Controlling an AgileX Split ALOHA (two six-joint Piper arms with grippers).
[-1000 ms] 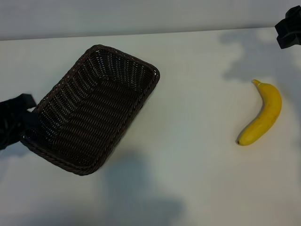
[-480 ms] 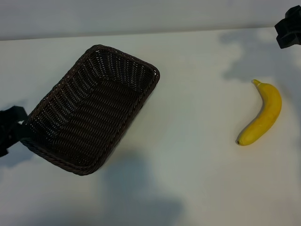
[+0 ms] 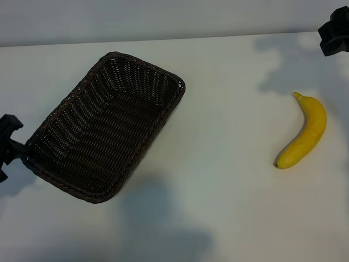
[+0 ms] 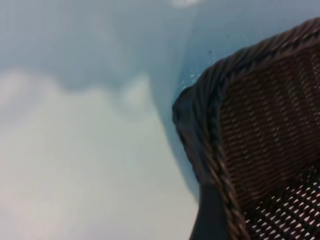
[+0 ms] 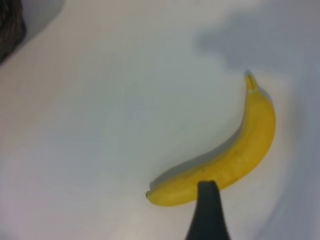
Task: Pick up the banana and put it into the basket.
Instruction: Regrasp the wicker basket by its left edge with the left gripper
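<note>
While the banana (image 3: pixel 304 132) lies untouched on the white table (image 3: pixel 229 191), well apart from the dark wicker basket (image 3: pixel 107 139), the step in hand reads as the left gripper's approach to the basket. The right gripper (image 3: pixel 334 31) hangs beyond the banana's stem end with its jaws spread and nothing between them; one dark fingertip (image 5: pixel 207 210) shows in the right wrist view, in front of the fruit's blunt end. A good grasp would straddle the thick middle of the curve, across its width (the tapered ends could slip or swing). The left gripper (image 3: pixel 6 146) sits just beside the basket's near corner, also spread and holding nothing. Both grippers are cut off at the exterior view's edges, so neither pair of fingers is fully seen, and whether the left one touches the rim I cannot tell.
</note>
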